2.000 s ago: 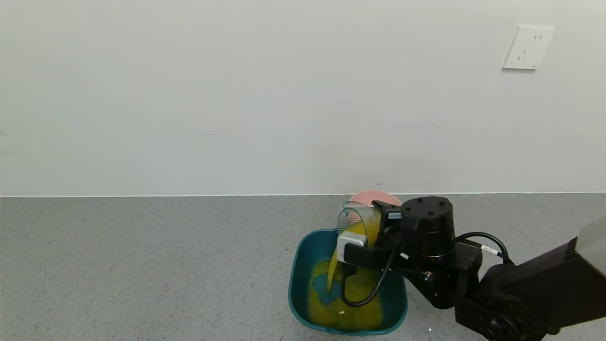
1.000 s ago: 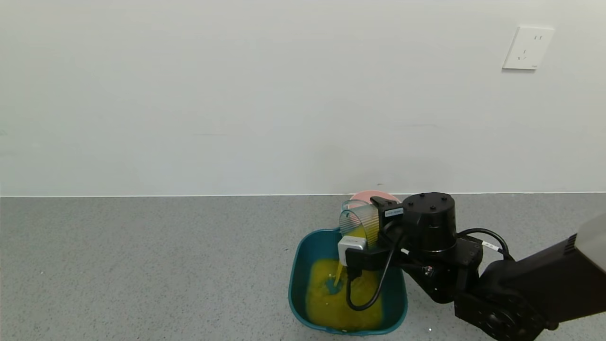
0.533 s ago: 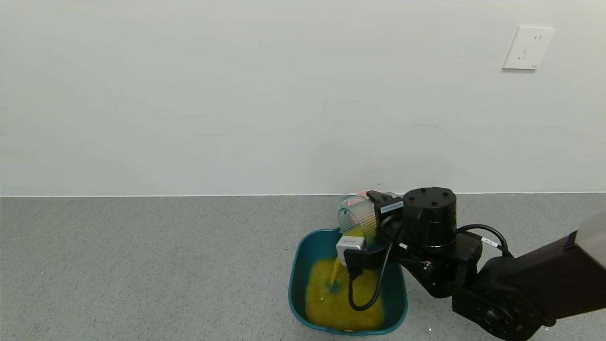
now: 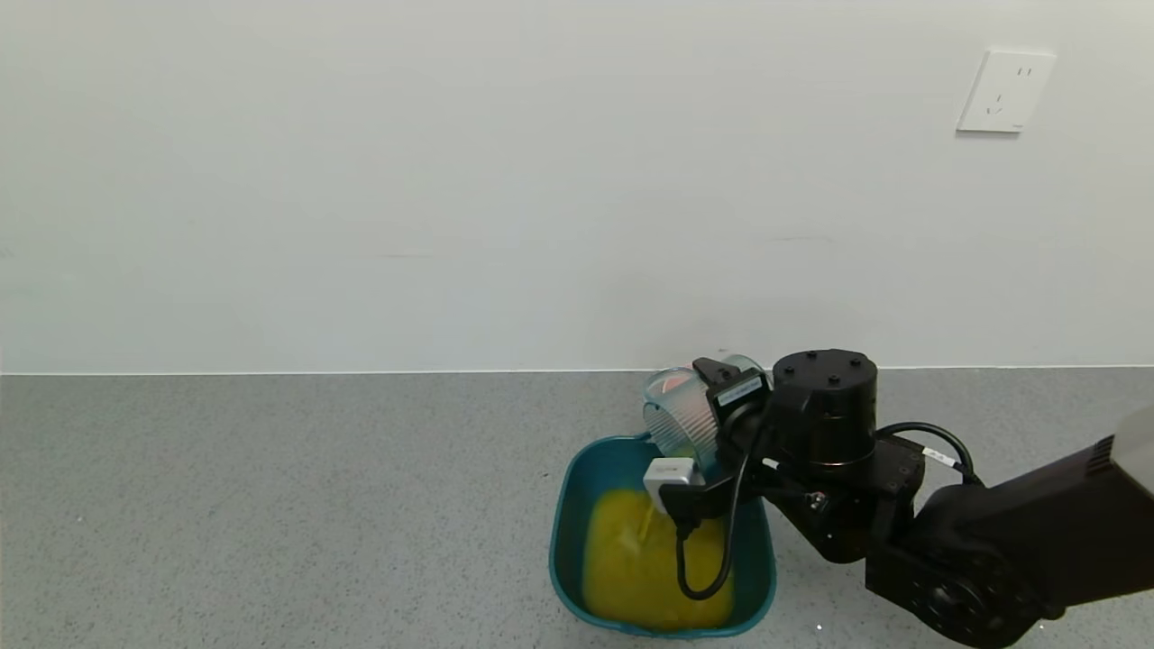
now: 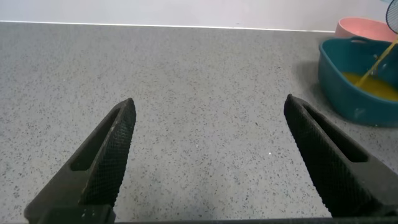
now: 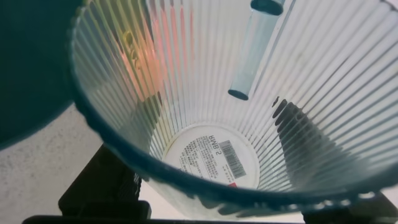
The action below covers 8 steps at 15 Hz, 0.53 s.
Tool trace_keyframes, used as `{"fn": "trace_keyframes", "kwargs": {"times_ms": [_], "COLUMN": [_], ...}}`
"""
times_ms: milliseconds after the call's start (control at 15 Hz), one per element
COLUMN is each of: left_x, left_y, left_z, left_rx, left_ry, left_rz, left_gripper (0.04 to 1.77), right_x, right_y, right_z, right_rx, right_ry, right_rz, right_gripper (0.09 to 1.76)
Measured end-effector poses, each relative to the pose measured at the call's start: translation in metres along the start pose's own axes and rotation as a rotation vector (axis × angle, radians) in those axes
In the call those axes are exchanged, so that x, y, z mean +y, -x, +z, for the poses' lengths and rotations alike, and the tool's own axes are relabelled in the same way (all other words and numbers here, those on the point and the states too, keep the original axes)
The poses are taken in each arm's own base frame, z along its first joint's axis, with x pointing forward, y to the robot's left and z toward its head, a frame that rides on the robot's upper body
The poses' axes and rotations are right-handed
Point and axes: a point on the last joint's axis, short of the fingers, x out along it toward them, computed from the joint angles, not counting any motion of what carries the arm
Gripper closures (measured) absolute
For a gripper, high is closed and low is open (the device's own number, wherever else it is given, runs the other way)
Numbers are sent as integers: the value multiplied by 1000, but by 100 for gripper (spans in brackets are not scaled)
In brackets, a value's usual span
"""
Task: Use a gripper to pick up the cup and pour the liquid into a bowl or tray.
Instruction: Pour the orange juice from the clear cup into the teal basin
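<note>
My right gripper (image 4: 714, 403) is shut on the ribbed pale blue-green cup (image 4: 681, 413). It holds the cup tipped on its side above the far edge of the dark teal basin (image 4: 563, 505). A thin trickle of yellow-orange liquid (image 4: 631, 568) falls from the cup's rim into the pool that covers the basin's floor. In the right wrist view the cup (image 6: 249, 93) fills the frame and looks empty, with a label on its bottom. My left gripper (image 5: 208, 118) is open and empty over bare counter, well left of the basin (image 5: 348, 93).
A pink bowl (image 5: 364, 28) stands behind the basin, mostly hidden by the cup in the head view. The grey speckled counter (image 4: 270, 505) ends at a white wall with a socket (image 4: 1005, 90). My right arm reaches in from the right edge.
The right gripper has risen slightly and tipped the cup farther over. The stream has thinned to a trickle, and the liquid has spread over the basin's floor.
</note>
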Motion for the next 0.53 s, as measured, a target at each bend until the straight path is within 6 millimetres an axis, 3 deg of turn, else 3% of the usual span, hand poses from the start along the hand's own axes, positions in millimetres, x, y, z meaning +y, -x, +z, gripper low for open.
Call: {"fn": "trace_keyframes", "kwargs": {"times_ms": [533], "left_x": [0], "left_y": [0], "left_z": [0], "left_rx": [0], "left_ry": [0], "left_rz": [0], "left_gripper": [9], "right_x": [-5], "right_y": [4], "right_z": [5], "right_rx": [14], "right_ry": [58], "right_rz": [-11], "right_gripper": [49]}}
